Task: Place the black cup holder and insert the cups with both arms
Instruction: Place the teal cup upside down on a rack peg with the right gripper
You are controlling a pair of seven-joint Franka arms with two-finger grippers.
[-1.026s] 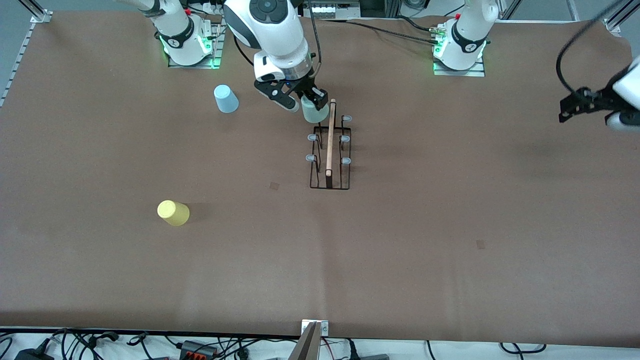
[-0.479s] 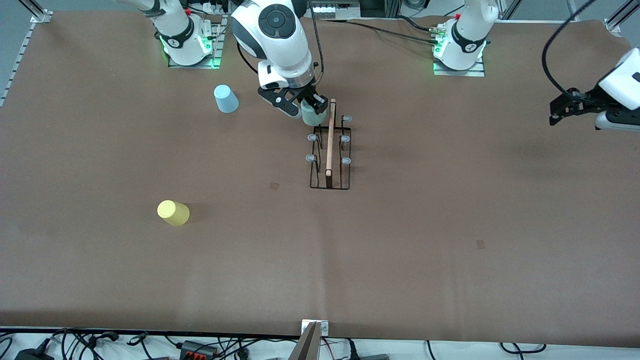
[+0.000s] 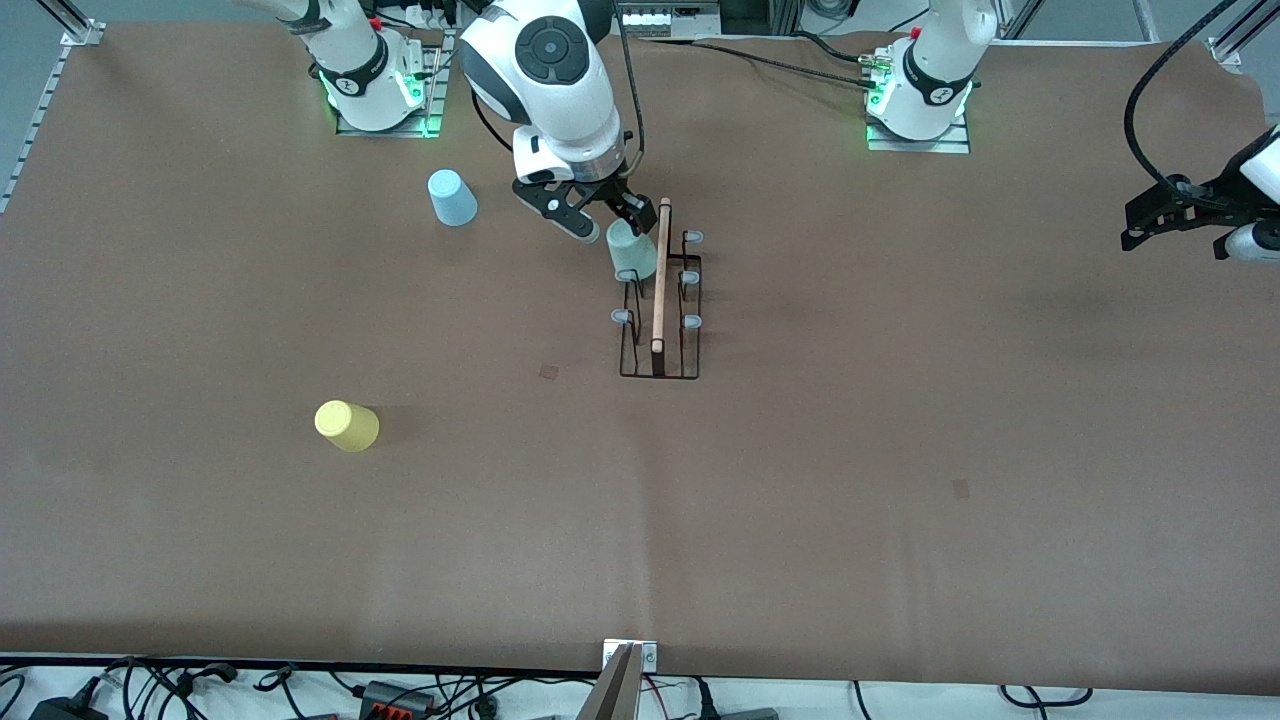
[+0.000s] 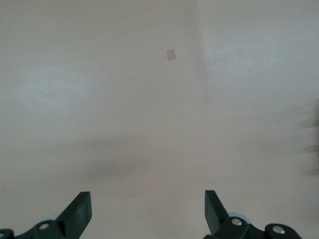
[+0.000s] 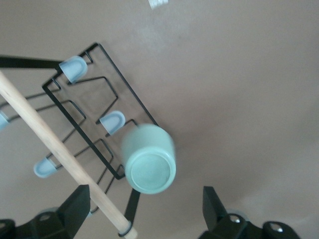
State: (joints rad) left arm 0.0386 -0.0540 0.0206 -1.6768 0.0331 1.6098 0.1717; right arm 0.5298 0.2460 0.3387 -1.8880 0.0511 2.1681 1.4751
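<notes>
Hovering over the black cup holder (image 3: 660,300), at its end farthest from the front camera, the right gripper (image 3: 598,217) is standing released, jaws spread and gripping nothing. The mint green cup (image 3: 631,249) is sitting upside down on the holder's peg row facing the right arm's end of the counter (image 3: 900,450), just under that gripper; in the right wrist view the cup (image 5: 148,160) is showing its base, beside the wooden rod (image 5: 60,154). The light blue cup (image 3: 452,197) is standing inverted toward the right arm's end from the holder. The yellow cup (image 3: 346,425) is standing inverted nearer the front camera than the holder, same end. The left gripper (image 3: 1165,212) is waiting open over the left arm's end, holding nothing. No readable writing or labels anywhere.
</notes>
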